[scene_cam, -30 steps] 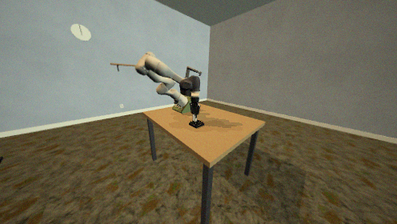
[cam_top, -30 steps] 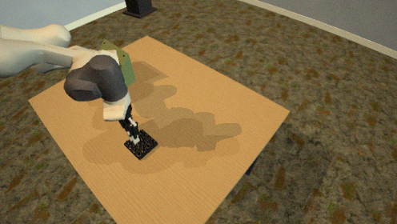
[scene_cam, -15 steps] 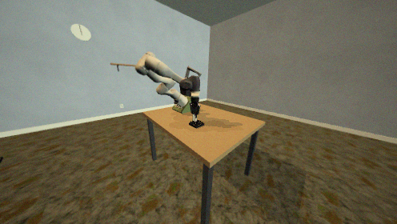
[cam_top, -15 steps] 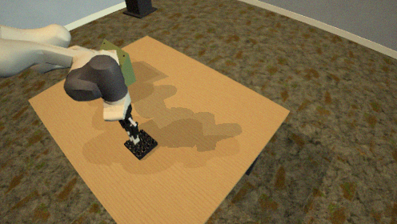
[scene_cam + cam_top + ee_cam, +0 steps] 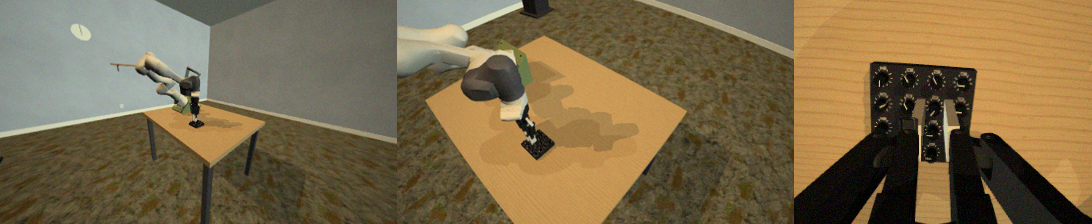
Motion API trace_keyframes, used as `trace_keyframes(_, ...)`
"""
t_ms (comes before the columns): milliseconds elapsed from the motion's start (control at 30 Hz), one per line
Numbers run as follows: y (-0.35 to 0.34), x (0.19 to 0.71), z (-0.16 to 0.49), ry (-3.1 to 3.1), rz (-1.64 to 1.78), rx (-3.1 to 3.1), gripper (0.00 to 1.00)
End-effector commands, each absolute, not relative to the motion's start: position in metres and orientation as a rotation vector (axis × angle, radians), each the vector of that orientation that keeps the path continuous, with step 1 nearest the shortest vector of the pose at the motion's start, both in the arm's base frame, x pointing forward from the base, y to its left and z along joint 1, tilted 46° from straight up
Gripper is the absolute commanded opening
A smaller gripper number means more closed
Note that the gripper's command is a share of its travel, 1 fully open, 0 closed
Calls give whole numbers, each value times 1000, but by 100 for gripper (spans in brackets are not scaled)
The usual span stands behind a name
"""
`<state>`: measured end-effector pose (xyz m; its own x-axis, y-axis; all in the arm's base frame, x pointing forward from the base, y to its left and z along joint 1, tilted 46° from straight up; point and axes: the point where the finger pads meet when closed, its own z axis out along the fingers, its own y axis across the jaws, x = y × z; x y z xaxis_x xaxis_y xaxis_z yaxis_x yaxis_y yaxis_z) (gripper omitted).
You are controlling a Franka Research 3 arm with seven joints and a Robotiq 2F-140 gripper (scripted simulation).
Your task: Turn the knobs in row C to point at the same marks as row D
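Observation:
The black knob box (image 5: 538, 153) (image 5: 197, 126) (image 5: 896, 90) stands on the table. In the wrist view its printed names lie above the knobs, so row D is the top row and knob 1 is at the right. My gripper (image 5: 532, 141) (image 5: 194, 121) (image 5: 934, 112) points down at the box, its narrowly spaced fingertips on either side of knob C2 (image 5: 934, 107), with a gap showing beside it. The lines on D1 (image 5: 962, 83) and C1 (image 5: 960, 107) point roughly left in the picture. D4 (image 5: 882, 79) points down; C2 points lower left. The fingers hide parts of rows A and B.
A green sloped object (image 5: 524, 70) (image 5: 185, 107) stands on the table (image 5: 589, 184) (image 5: 216, 140) behind the arm. The arm reaches over the table from that side. The other columns of knobs stand close beside the fingers. The box's socket cannot be made out.

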<state>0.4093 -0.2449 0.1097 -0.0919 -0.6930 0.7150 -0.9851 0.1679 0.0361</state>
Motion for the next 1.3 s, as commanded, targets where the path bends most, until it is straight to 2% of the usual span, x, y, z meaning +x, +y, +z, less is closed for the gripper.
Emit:
trace_keyframes(0,-245,409,108,-1852,629,1587,12)
trace_keyframes(1267,-255,407,98,-1852,629,1587,12)
